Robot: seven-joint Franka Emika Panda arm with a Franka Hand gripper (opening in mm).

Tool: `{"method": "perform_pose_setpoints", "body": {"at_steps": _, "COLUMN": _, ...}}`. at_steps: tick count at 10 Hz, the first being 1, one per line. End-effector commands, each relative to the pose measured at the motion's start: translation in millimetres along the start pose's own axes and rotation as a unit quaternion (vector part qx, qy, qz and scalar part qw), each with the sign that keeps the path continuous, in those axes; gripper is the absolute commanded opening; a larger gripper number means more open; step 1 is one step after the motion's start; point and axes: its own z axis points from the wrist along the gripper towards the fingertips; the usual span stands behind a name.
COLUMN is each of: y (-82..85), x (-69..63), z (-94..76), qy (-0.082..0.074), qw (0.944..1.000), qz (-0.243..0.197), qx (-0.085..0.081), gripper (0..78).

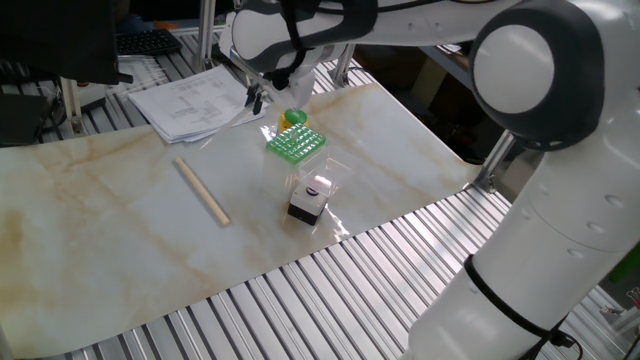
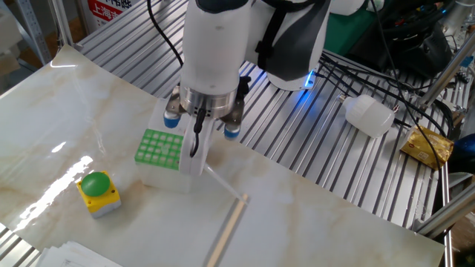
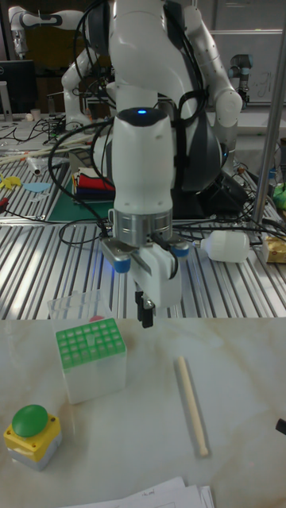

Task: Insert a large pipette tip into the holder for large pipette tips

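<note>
In the tall fixed view, the green holder for large pipette tips (image 3: 90,349) stood on the counter (image 3: 238,381), left of the gripper (image 3: 146,311). The fingers (image 3: 148,305) looked pressed together, hanging just right of the rack (whether they pinched a tip, I cannot tell), probably to line up above its holes.
</note>
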Motion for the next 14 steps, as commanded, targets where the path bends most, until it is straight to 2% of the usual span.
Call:
{"method": "perform_pose_setpoints", "body": {"at_steps": 1, "y": -3.2, "x": -3.0, "z": -5.9, "qy": -0.003, "qw": 1.0000, "qz": 0.000, "qx": 0.001, "gripper": 1.2}}
{"method": "perform_pose_setpoints", "body": {"at_steps": 8, "y": -4.4, "x": -3.9, "z": -7.3, "qy": 0.009, "qw": 1.0000, "qz": 0.003, "qx": 0.000, "gripper": 1.2}}
{"method": "perform_pose_setpoints", "body": {"at_steps": 11, "y": -4.4, "x": -3.9, "z": -7.3, "qy": 0.013, "qw": 0.9999, "qz": -0.010, "qx": 0.000, "gripper": 1.2}}
{"method": "perform_pose_setpoints", "body": {"at_steps": 12, "y": -4.4, "x": -3.9, "z": -7.3, "qy": 0.017, "qw": 0.9995, "qz": -0.027, "qx": 0.001, "gripper": 1.2}}
{"method": "perform_pose_setpoints", "body": {"at_steps": 13, "y": -4.4, "x": -3.9, "z": -7.3, "qy": 0.023, "qw": 0.9994, "qz": -0.025, "qx": -0.002, "gripper": 1.2}}
{"method": "perform_pose_setpoints", "body": {"at_steps": 14, "y": -4.4, "x": -3.9, "z": -7.3, "qy": 0.034, "qw": 0.9990, "qz": -0.028, "qx": -0.009, "gripper": 1.2}}
